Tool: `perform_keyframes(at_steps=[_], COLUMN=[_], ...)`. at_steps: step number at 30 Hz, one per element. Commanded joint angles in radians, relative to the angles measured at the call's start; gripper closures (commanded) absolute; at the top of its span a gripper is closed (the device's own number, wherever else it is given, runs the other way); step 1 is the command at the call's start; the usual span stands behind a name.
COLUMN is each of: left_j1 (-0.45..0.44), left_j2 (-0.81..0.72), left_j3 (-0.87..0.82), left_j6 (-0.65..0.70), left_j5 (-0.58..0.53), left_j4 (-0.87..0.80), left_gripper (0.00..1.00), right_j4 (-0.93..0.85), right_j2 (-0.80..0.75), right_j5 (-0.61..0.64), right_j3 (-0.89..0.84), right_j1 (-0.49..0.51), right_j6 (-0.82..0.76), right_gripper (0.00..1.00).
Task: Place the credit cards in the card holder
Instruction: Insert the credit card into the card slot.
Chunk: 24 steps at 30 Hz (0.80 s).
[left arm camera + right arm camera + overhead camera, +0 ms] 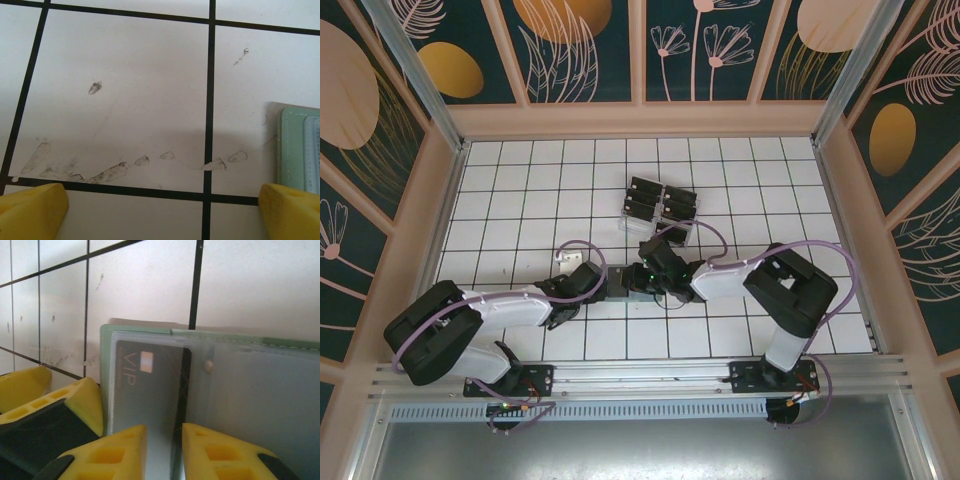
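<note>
Card holder lies open on the counter between the arms, with one black card seemingly partway into its clear sleeve. Right fingers are nearly together over the card's near end; grip or push, cannot tell. Left fingers are spread wide and empty, one tip just beside the holder. Step: seating this card, and next probably a straight push deeper. White tiles, scuffed; rack of cards beyond; leaf-patterned walls.

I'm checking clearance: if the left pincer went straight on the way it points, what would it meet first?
Probably bare table tile, under the open left pincer. One fingertip might clip the edge of the card holder, though depth is unclear.
</note>
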Motion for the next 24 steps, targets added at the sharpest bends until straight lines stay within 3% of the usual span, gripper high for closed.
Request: perform_keyframes(at_steps=[1,8,14,24], left_j1=[0.001,0.001,0.001,0.001], left_j2=[-0.018,-0.075,-0.075,-0.069], left_j3=[0.020,0.095,0.156,0.175], left_j6=[0.009,0.026,0.035,-0.006], left_j5=[0.016,-0.017,0.055,0.120], left_j4=[-0.053,-0.137,-0.122,-0.093], left_gripper=[0.01,0.01,0.01,0.01], right_j4=[-0.074,-0.210,-0.311,-0.291], right_j2=[-0.105,-0.210,-0.189,-0.115], right_j5=[0.054,0.090,0.106,0.083], right_j3=[0.039,0.028,0.076,0.093], right_j1=[0.002,-0.044,-0.083,-0.099], right_j6=[-0.055,-0.200,-0.362,-0.410], right_gripper=[0.72,0.63,0.62,0.63])
